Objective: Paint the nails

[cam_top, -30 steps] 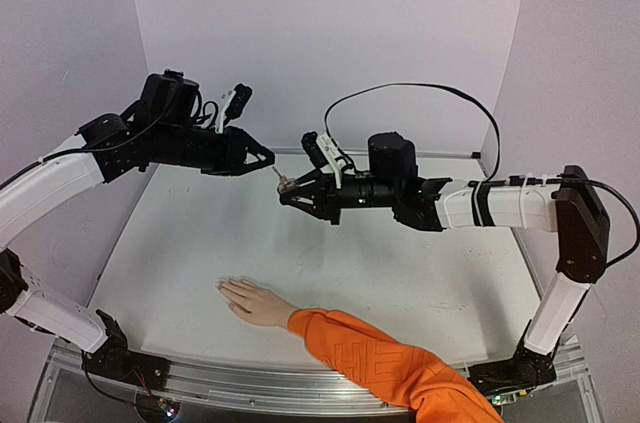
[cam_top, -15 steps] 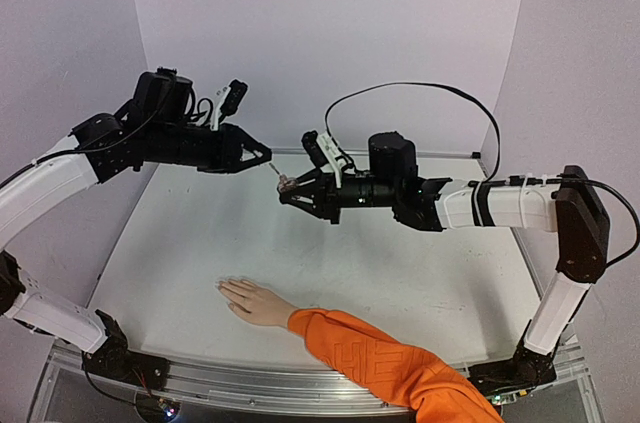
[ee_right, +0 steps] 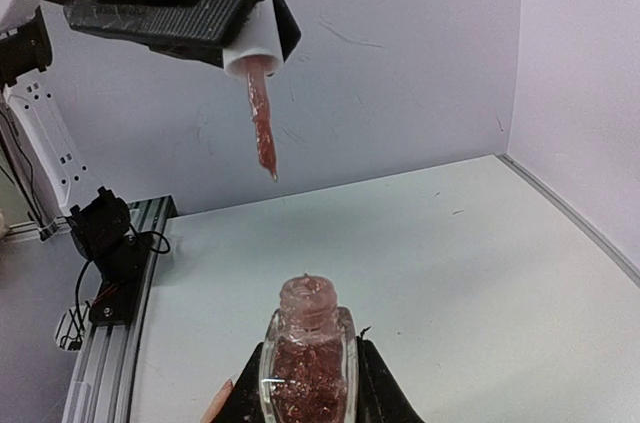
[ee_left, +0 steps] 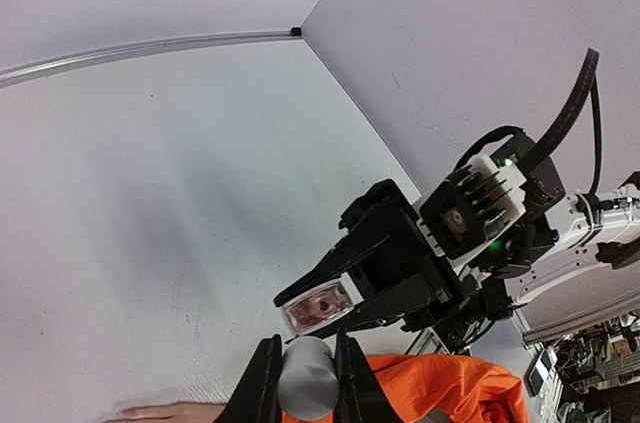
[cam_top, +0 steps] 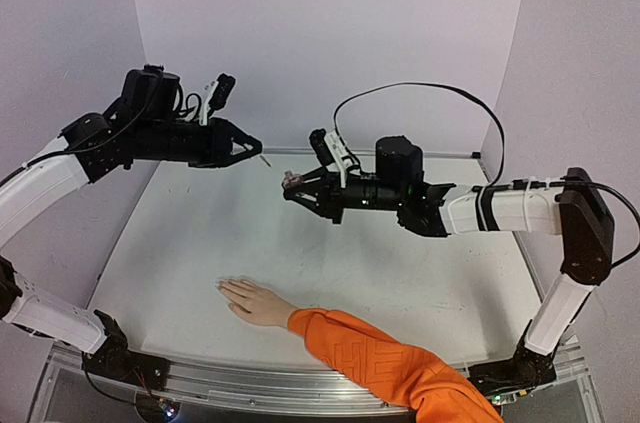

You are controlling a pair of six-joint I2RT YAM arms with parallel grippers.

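Observation:
A pale hand [cam_top: 252,302] with an orange sleeve [cam_top: 385,368] lies flat near the table's front edge; its nails [cam_top: 224,288] are too small to make out. My right gripper [cam_top: 292,187] is shut on a small open glass bottle [ee_right: 305,363] of reddish polish, held in mid-air above the table's middle. My left gripper [cam_top: 250,151] is shut on the pale grey cap [ee_left: 307,388] of the brush [ee_right: 262,123]. The red-coated brush hangs out of the bottle, up and to its left. In the left wrist view the bottle's mouth [ee_left: 318,305] shows just beyond the cap.
The white table [cam_top: 200,233] is walled by pale lilac panels at the back and sides. A black cable [cam_top: 420,91] loops above the right arm. A metal rail [cam_top: 230,381] runs along the near edge, where the orange sleeve crosses it.
My left gripper has drawn back up and to the left, so the brush tip is further from the bottle's mouth. My right gripper with the bottle has shifted slightly right.

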